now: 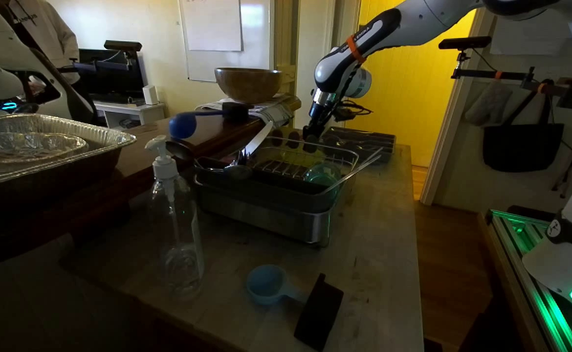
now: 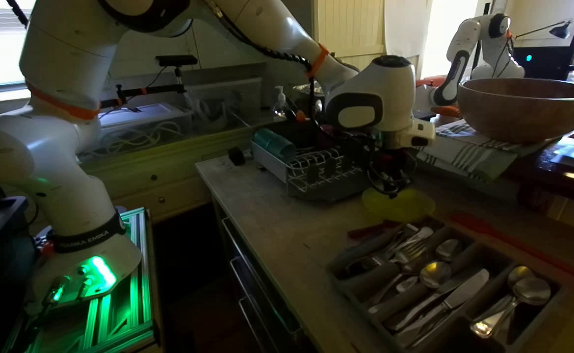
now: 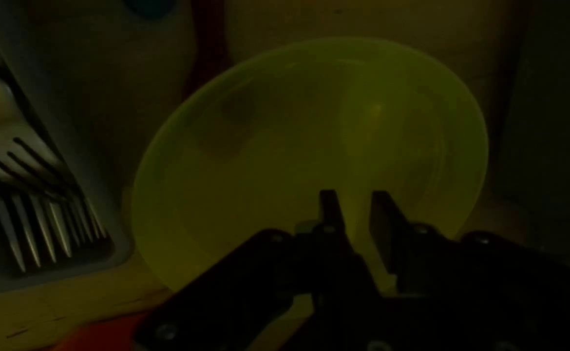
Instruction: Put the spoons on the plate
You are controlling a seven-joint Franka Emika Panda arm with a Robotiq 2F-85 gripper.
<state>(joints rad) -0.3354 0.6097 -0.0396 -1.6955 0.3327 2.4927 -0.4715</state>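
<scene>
The yellow-green plate lies on the counter between the dish rack and the cutlery tray. It fills the middle of the dim wrist view, where the plate sits beneath my gripper. My two dark fingers stand a short way apart, with only the plate's yellow showing between them. In an exterior view, the gripper is low over the plate. Spoons rest in the right compartment of the tray, and another spoon lies in a middle one. Some of the plate's surface is hidden behind my fingers.
The grey cutlery tray also holds knives and forks. A red utensil lies beside it. The dish rack stands close to the plate. A wooden bowl, a soap bottle and a blue scoop are around.
</scene>
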